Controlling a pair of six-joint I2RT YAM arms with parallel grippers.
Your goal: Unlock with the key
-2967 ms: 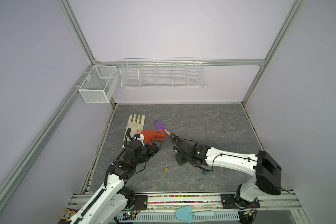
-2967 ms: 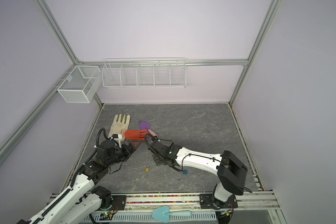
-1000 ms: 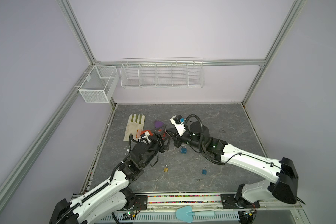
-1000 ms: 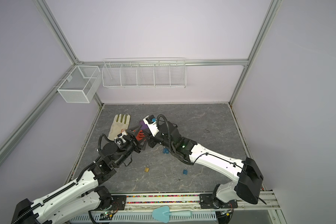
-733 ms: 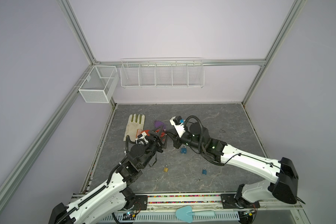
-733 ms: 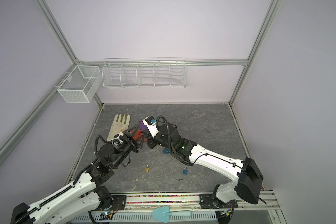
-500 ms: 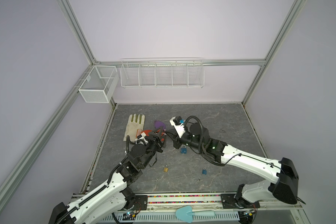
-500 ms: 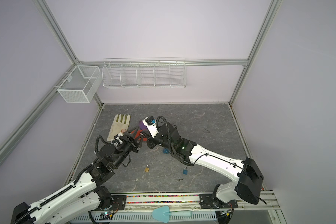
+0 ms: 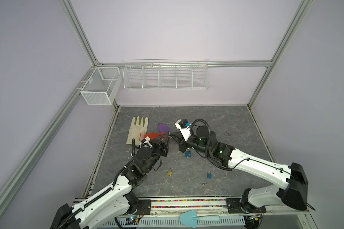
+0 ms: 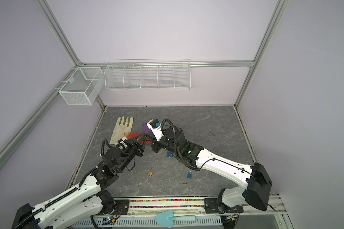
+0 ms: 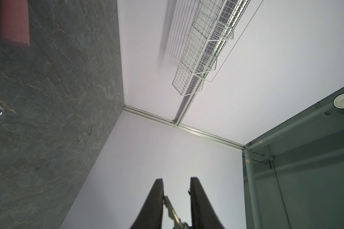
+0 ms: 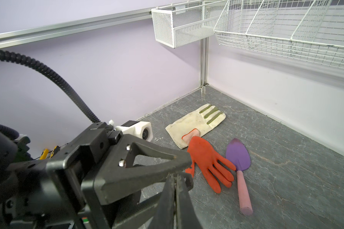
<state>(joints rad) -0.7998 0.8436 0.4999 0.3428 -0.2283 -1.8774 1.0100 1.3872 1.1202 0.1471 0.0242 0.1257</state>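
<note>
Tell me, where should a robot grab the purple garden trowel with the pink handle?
Probably the free end of its round pink handle, from straight above, jaws across it. The purple trowel lies flat on the grey table, and the orange rubber glove crowds the blade end.

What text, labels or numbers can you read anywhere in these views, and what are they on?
No text is readable in any view.
Tag on the white mesh basket: too small to read.
Brass padlock, rear blue padlock, front blue padlock: any markings too small to tell.
Key: no stamp legible.
</note>
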